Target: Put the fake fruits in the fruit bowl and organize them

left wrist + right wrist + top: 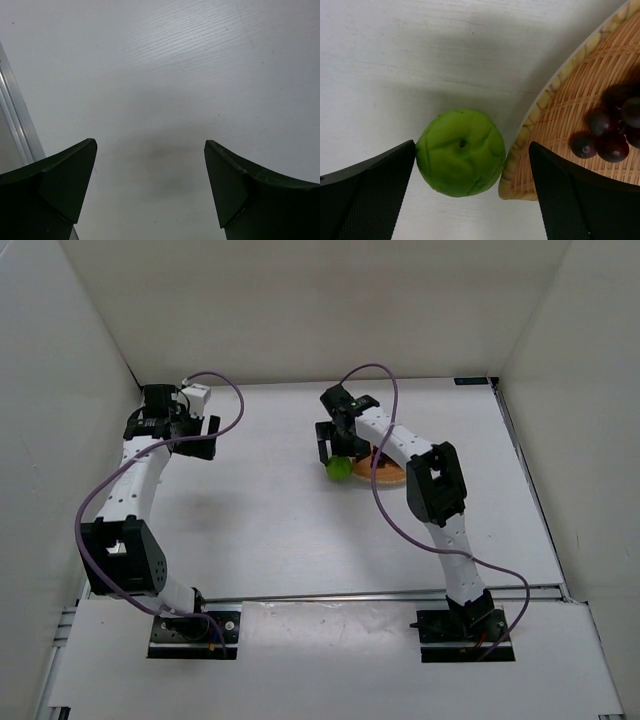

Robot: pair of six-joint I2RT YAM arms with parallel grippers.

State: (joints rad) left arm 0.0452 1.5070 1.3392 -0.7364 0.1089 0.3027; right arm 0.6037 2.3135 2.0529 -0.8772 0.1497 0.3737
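The green fruit (461, 152) sits on the table, right against the outer rim of the wicker bowl (555, 85). Only the right wrist view shows its lumpy, dimpled skin, the bowl's tan lattice weave, and the glossy dark grapes (607, 132) already inside. From above, the arm hides most of the bowl. The right gripper (471, 147) straddles the fruit, jaws apart. The left gripper (150, 145) hangs wide open over the white, faintly grained table (200, 60).

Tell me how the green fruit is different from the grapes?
The green fruit is one big bright ball; the grapes are several small dark purple ones. The green fruit sits on the table outside the bowl; the grapes lie inside it. Both are round.
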